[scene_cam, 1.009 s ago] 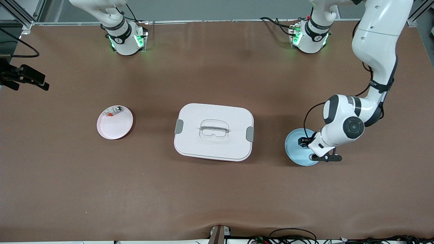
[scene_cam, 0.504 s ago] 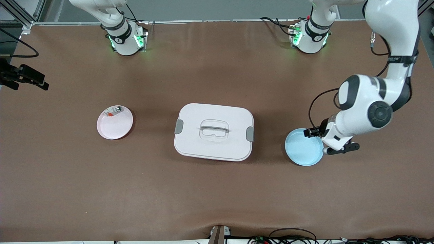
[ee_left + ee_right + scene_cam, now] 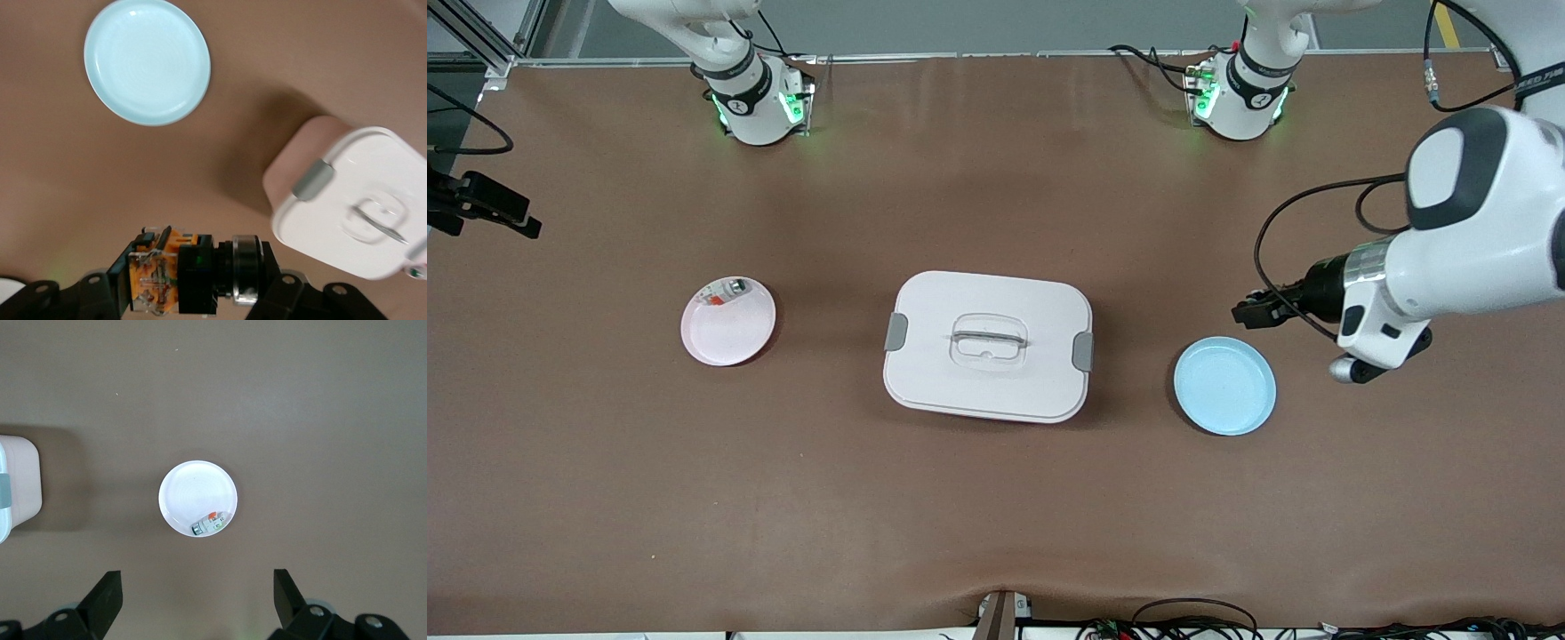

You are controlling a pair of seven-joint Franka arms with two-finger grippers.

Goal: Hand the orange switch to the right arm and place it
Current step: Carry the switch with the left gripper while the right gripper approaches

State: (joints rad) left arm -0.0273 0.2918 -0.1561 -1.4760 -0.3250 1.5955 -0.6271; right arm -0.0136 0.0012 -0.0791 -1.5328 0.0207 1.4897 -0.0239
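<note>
The orange switch (image 3: 193, 273), a black barrel with an orange body and a silver ring, lies crosswise between the fingers of my left gripper (image 3: 197, 281). That gripper (image 3: 1249, 313) is shut on it and hangs over the bare table beside the blue plate (image 3: 1224, 385), which holds nothing. My right gripper (image 3: 195, 581) is open and empty, high above the pink plate (image 3: 198, 497).
A white lidded box (image 3: 987, 345) with grey latches and a clear handle sits mid-table between the two plates. A whitish-silver small part (image 3: 727, 291) with a red-orange patch lies at the pink plate's (image 3: 727, 320) rim.
My left arm has risen and drawn away from the blue plate toward its own end of the table, carrying the switch. The plate is now uncovered.
</note>
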